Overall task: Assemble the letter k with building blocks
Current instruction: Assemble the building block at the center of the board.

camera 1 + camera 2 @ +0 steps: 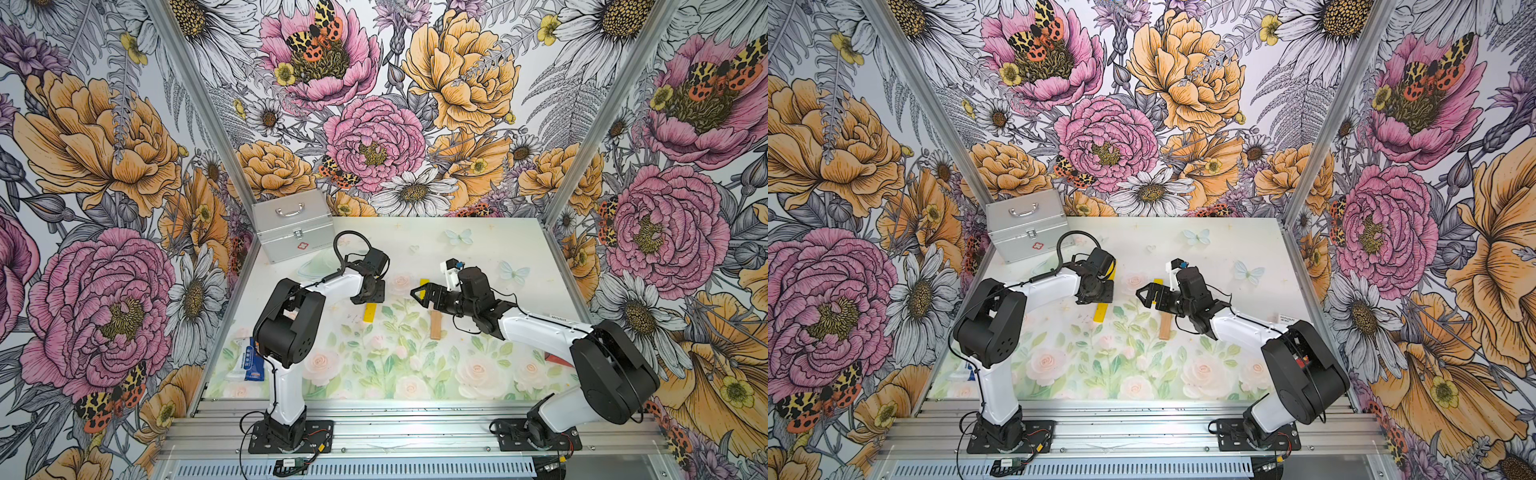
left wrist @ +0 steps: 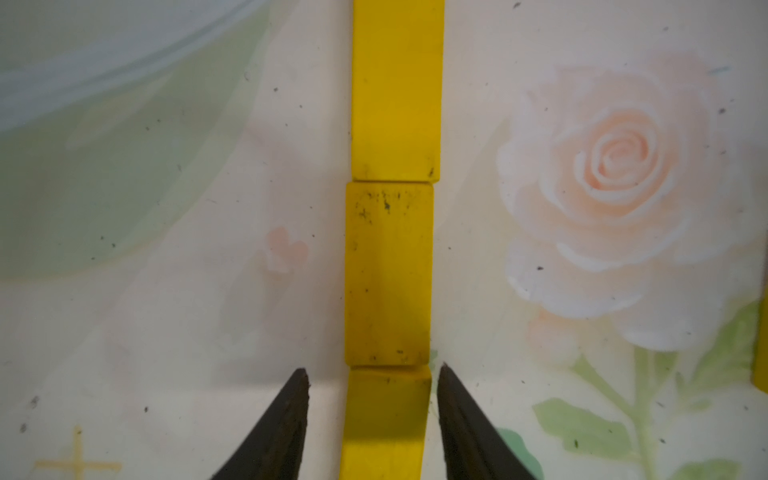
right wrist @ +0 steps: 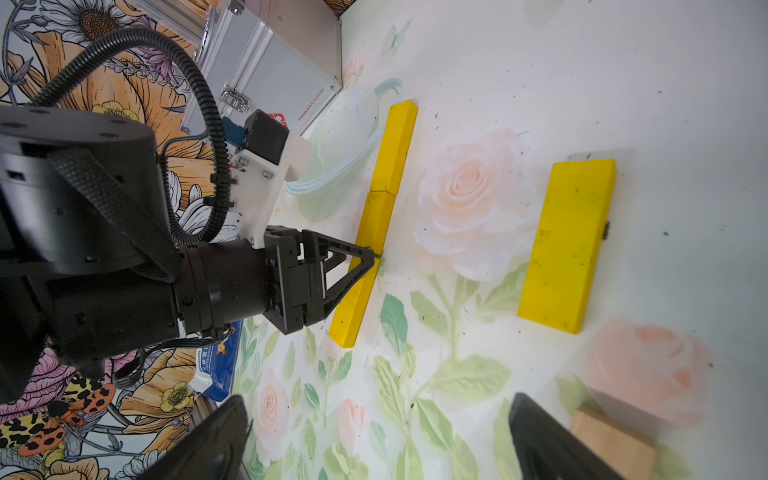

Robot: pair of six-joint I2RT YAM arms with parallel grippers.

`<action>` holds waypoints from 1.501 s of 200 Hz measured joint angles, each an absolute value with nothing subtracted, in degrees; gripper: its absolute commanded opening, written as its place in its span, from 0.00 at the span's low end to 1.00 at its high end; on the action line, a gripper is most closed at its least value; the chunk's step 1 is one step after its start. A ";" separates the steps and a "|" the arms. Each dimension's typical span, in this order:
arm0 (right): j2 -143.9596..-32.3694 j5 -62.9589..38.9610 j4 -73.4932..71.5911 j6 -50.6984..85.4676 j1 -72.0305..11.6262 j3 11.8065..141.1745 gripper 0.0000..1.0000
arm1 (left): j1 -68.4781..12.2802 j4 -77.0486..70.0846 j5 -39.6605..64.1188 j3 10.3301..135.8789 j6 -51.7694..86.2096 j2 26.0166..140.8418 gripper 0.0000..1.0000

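Left wrist view: the stem (image 2: 388, 270) of the k lies on the mat (image 2: 166, 332) as three yellow blocks end to end and touching, the far one set slightly sideways at its joint. The left gripper (image 2: 374, 370) straddles the near end with jaws half parted. One finger (image 2: 457, 407) sits just beside the block's edge while its partner (image 2: 291, 407) stands clear, and we see nothing clamped. In the right wrist view the fourth yellow block (image 3: 567, 245) lies flat, well apart from the stem. The tan block (image 3: 611, 440) lies just beside one finger of the right gripper (image 3: 380, 399), whose jaws stand wide and empty. We judge that neither diagonal is laid yet. Hazards from here: the left fingers sit unevenly about the stem, so closing them, or drawing off at a slant, would push the near block sideways and break the line. Any such nudge would also widen the small step at the far joint. A diagonal slid in against the stem would shift it likewise, since only their own weight holds the blocks. In both top views the two grippers hang near each other, so a reach by the right for either loose block risks striking the left gripper.
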State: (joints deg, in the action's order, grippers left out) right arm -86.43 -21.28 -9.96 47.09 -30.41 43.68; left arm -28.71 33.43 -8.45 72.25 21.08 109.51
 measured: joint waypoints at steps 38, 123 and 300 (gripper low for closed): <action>-86.43 -21.30 -9.96 47.09 -30.41 43.68 0.99 | -30.00 33.52 -8.25 67.77 21.08 106.10 0.51; -86.43 -21.28 -9.98 47.09 -30.41 43.68 0.99 | -31.29 31.73 -6.52 61.84 23.40 101.95 0.51; -86.43 -21.30 -9.98 47.09 -30.41 43.68 0.99 | -32.14 31.03 -5.87 61.04 27.14 101.97 0.49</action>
